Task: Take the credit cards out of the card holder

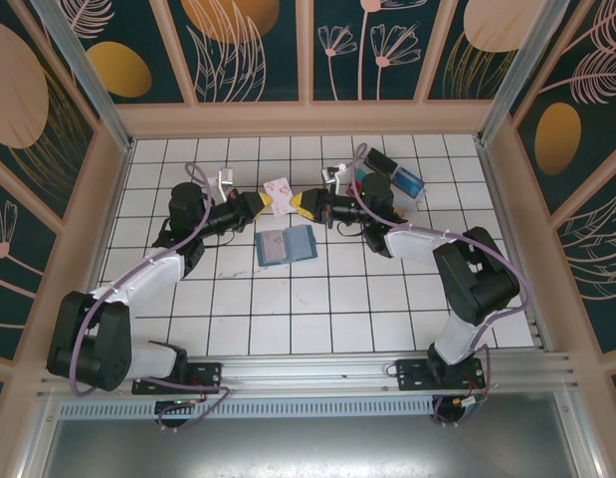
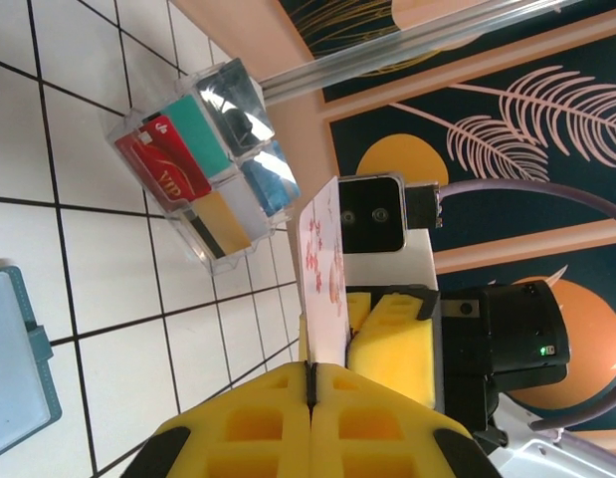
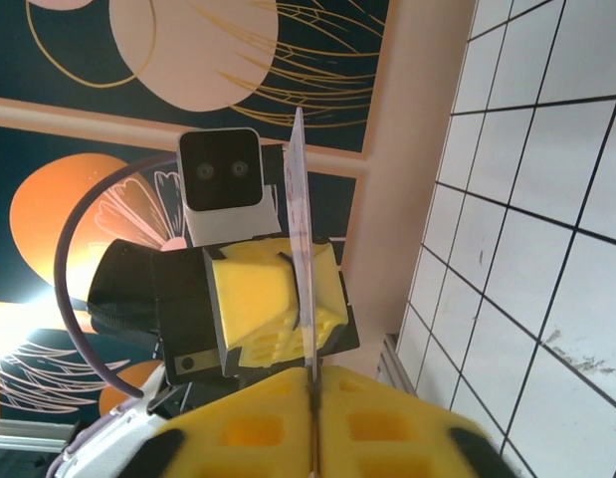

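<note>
Top external: card holder [image 1: 285,245] open and flat on the white tiles. Just beyond the card holder, raised off the tiles, a pale pink-white credit card [image 1: 279,194]. Pinched at its left edge by the left gripper [image 1: 260,205] and at its right edge by the right gripper [image 1: 302,206], yellow pads of both pressed tight on it. Farther beyond, right of the card holder, a clear tray [image 1: 392,177].
</note>
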Robot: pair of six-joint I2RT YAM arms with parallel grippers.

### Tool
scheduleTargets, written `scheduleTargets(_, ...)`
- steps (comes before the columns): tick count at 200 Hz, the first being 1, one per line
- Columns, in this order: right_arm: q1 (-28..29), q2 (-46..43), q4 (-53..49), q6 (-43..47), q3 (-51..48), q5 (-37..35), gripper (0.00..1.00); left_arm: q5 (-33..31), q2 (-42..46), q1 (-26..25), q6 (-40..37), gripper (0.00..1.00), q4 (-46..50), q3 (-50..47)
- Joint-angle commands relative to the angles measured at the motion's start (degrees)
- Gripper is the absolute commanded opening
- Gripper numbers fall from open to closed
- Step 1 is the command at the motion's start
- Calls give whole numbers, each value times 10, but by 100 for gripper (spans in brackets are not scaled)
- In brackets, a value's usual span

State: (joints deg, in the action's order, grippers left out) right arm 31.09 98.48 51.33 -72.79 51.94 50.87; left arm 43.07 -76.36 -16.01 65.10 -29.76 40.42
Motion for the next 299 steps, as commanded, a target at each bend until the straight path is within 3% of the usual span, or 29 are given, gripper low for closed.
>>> scheduleTargets(1,13,-7,26,8,-2,-12,0,4,15,0,19,0,-31,-18)
scheduleTargets(13,13,-12,11,22,-4,-20,0,-4,22,0,14,1,-16,-21)
scheduleTargets(42,8,-45,-97,126,-3,-59,0,-59,40,0,-54,44,127,1)
scheduleTargets(60,6,-77,-217,234,10,-120,0,-155,50,0,-127,67,269,27)
scheduleTargets(79,6,-105,-338,346,35,-194,0,-233,60,0,-168,80,337,28)
scheduleTargets(115,-33,-139,-472,486,79,-315,0,-282,63,0,-185,98,350,6)
scheduleTargets(150,-101,-136,-535,554,127,-353,0,-338,51,0,-223,99,388,37)
scheduleTargets(201,-198,-90,-642,644,234,-329,0,-377,47,0,-249,99,379,45)
scheduleTargets(254,-236,-111,-655,774,242,-288,0,-368,25,0,-249,99,358,35)
scheduleTargets(299,-265,-105,-723,884,277,-251,0,-365,4,1,-252,99,358,46)
